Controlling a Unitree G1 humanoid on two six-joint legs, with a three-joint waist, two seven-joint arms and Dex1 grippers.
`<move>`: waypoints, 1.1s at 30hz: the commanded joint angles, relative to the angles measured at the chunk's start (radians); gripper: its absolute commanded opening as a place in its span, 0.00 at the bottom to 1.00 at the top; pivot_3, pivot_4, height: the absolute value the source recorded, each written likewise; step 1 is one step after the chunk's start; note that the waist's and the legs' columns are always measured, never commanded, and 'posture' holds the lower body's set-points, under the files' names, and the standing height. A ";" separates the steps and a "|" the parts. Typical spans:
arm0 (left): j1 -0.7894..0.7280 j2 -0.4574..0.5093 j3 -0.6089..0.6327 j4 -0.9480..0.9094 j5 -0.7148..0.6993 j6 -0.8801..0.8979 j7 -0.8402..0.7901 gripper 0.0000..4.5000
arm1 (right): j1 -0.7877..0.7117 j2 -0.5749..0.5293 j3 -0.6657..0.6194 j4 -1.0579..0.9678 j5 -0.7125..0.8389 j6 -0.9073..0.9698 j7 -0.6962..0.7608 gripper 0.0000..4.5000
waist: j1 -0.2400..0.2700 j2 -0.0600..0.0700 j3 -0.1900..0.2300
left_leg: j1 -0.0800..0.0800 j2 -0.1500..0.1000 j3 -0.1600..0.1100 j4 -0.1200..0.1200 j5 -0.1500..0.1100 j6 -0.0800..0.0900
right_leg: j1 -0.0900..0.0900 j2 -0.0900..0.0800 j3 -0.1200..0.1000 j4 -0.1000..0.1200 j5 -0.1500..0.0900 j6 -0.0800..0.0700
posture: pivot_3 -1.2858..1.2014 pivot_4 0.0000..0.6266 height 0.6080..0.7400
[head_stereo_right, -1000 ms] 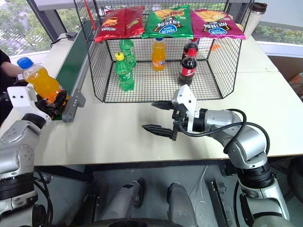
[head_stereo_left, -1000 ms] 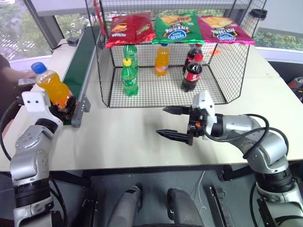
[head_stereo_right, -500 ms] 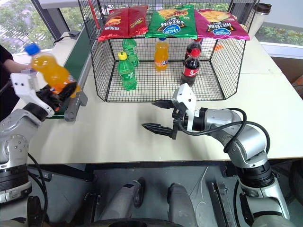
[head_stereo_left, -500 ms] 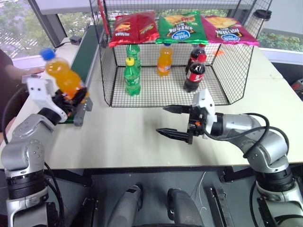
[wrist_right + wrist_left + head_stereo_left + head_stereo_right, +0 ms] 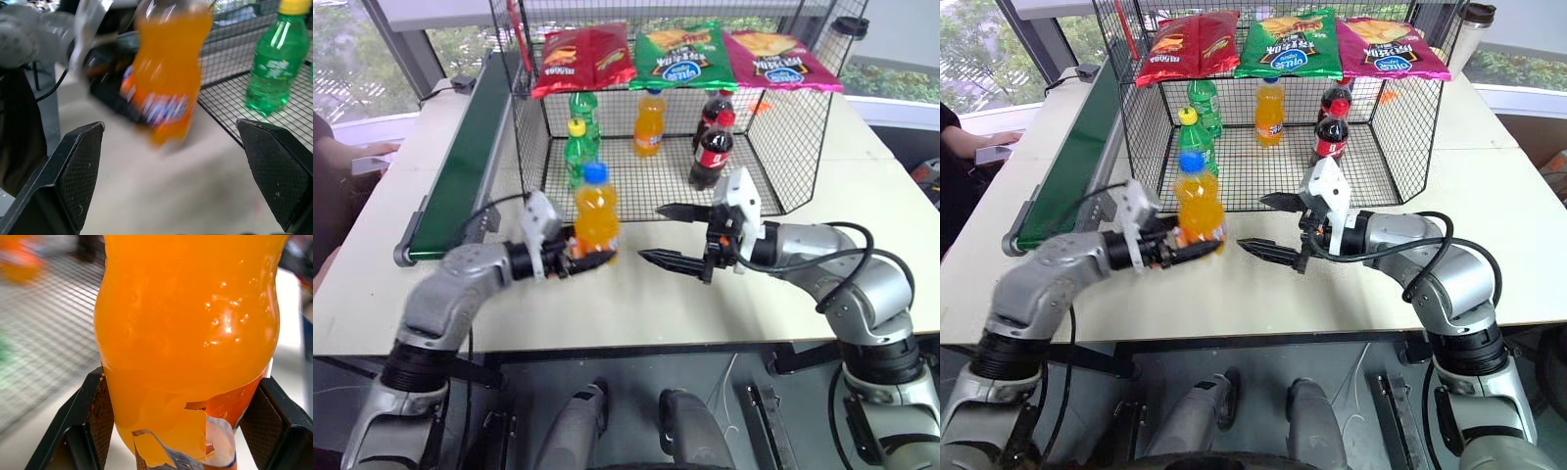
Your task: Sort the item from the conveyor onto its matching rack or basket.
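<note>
The orange soda bottle is already off the conveyor. It stands upright in the left gripper, whose two black fingers are clamped on its lower part, on both sides of the torn label. In the left wrist view the pads press the bottle from each side. The bottle hangs over the table in front of the wire cage. I cannot say for sure if its bottom touches the table top or is a little above it.

The right gripper is just beside the bottle, pointing toward it, and its jaws are wide apart with nothing between them. In the right wrist view the bottle shows between the two open fingers, a bit further on.

So the first part looks done: the item is picked from the belt and brought to the middle. What is left, I think, is a handover to the right gripper and then placing the bottle inside the cage. Another orange bottle stands there already, between the green bottles and the cola bottles, so the place next to it seems the matching one. Bags of chips lie on the cage top.
</note>
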 commanded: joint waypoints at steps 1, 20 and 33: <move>-0.049 -0.023 -0.049 -0.013 0.065 -0.108 -0.043 0.65 | -0.027 -0.005 0.002 -0.008 -0.033 -0.028 -0.012 1.00 | 0.002 0.000 0.000 | 0.000 0.000 0.000 0.000 0.000 0.000 | 0.000 0.000 0.000 0.000 0.000 0.000 | 0.52 0.24 0.98; -0.087 -0.142 -0.114 0.015 0.146 -0.169 -0.084 0.65 | -0.083 0.058 0.021 -0.006 -0.036 -0.023 -0.021 0.61 | 0.003 0.000 0.000 | 0.000 0.000 0.000 0.000 0.000 0.001 | 0.000 0.000 0.000 0.000 0.000 0.000 | 0.52 0.24 0.98; -0.091 -0.211 -0.055 0.026 0.151 -0.131 0.027 0.99 | -0.092 0.082 0.021 -0.006 -0.054 -0.012 -0.062 0.58 | 0.004 0.000 0.000 | 0.000 0.000 0.000 0.001 0.000 0.001 | 0.001 0.001 0.000 0.000 0.000 0.001 | 0.52 0.24 0.98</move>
